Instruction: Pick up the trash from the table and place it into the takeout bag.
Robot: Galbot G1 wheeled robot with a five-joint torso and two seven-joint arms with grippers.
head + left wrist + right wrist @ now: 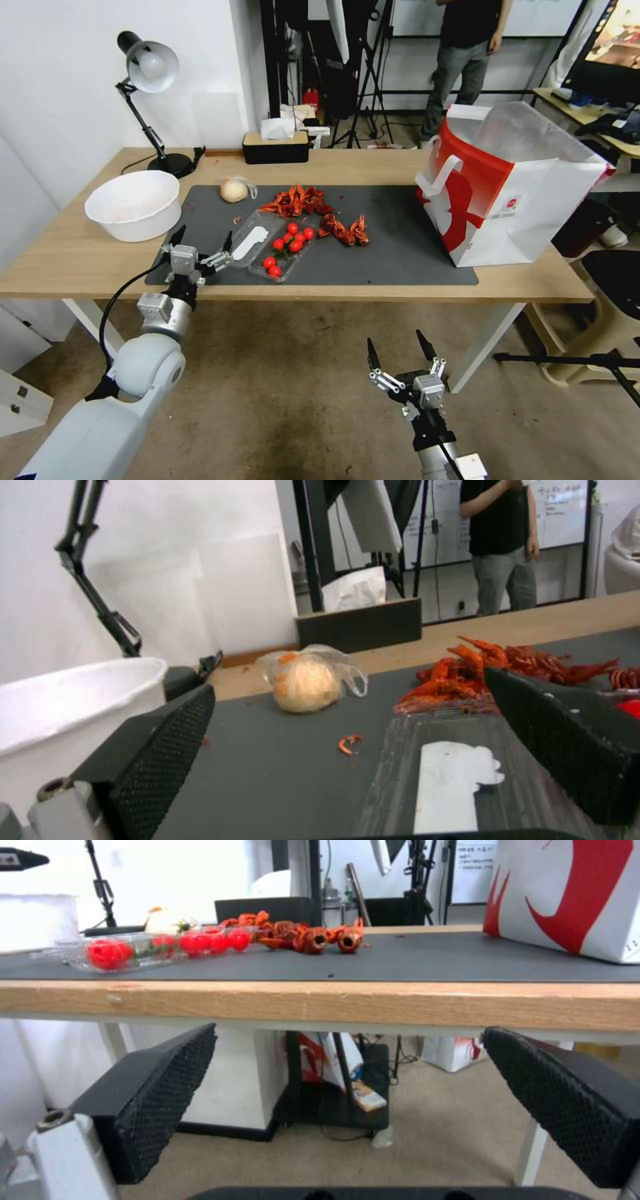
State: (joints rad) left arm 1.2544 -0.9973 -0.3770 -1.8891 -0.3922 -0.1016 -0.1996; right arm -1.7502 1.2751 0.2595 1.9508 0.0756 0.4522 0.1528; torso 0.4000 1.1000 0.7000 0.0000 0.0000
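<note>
While the left gripper (203, 246) hangs wide apart over the mat's front left corner, the clear tray (267, 250) sits at its 3 o'clock. From the tray, the takeout bag (507, 193) stands at 3 o'clock on the table (73, 257). Below the table, the right gripper (399, 348) waits, spread apart.

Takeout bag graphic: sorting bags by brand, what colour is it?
Red on the white takeout bag; head view shows it best.

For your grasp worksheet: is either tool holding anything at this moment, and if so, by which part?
Nothing is held. The left tool is open at the near edge of the mat, beside the clear plastic tray. The right tool hangs open below the table.
</note>
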